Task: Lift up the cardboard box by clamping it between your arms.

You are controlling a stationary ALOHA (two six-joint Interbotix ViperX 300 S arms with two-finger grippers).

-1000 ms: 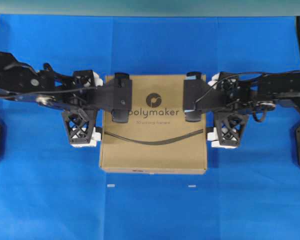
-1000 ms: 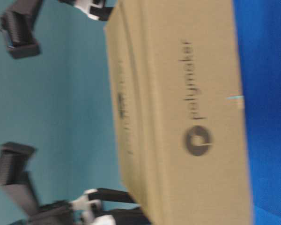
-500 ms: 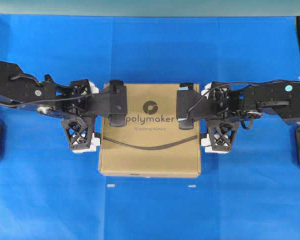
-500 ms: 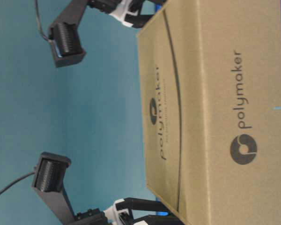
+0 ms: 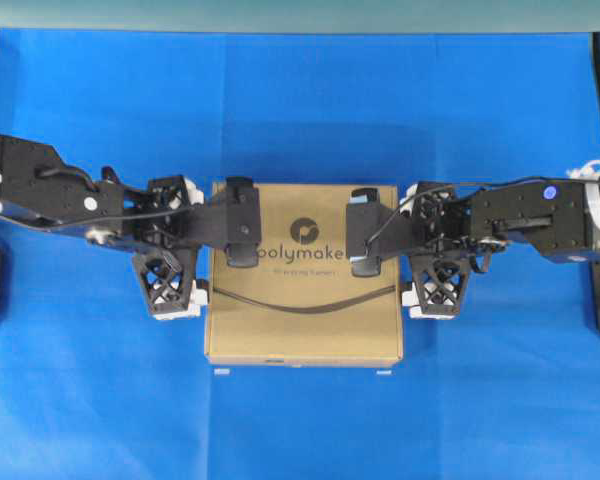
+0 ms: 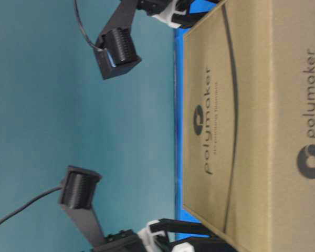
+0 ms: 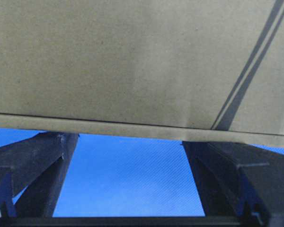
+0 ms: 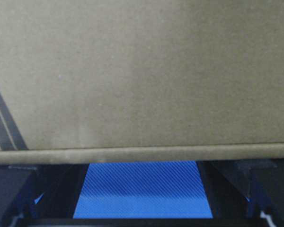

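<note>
Brown cardboard box (image 5: 302, 300), dark polymaker logo, curved black line

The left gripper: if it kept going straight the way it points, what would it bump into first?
The cardboard box. The left gripper points at the box's side, open fingers against its edge, so the box blocks it immediately.

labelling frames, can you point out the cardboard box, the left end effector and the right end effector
cardboard box (image 5: 302, 325): overhead view, bare top face below the curved line.
left end effector (image 5: 202, 243): overhead view, at the box's left edge.
right end effector (image 5: 404, 245): overhead view, at the box's right edge.
</note>
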